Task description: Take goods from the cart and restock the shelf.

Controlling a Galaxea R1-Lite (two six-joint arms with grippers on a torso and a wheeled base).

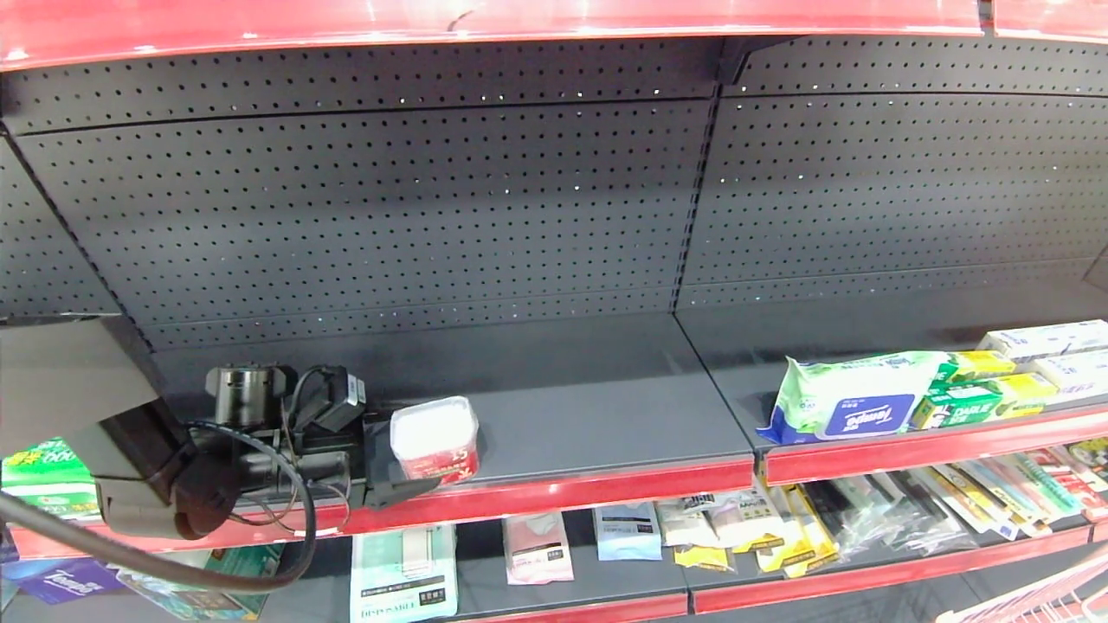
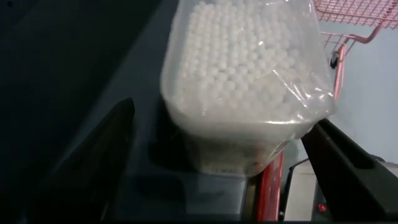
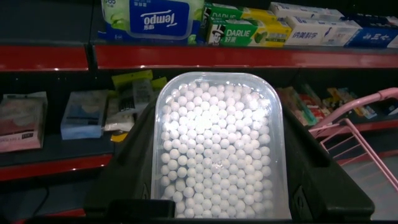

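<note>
Right of frame, middle height: wet wipes pack [image 1: 844,400] lying flat, green-and-yellow toothpaste boxes [image 1: 969,402] touching its right end, white boxes [image 1: 1052,339] just behind those at the edge. Bottom row, left to right: white-and-green pack [image 1: 402,571], pink packet [image 1: 537,547], pale blue packet [image 1: 627,529], overlapping yellow-edged packets [image 1: 779,532], fanned toothbrush packs [image 1: 978,493]. Left edge: green pack [image 1: 39,476], with a purple pack [image 1: 61,580] below it in the bottom left corner.

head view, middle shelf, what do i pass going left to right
green pack → cotton swab box → wet wipes pack → green toothpaste boxes → white boxes
</note>
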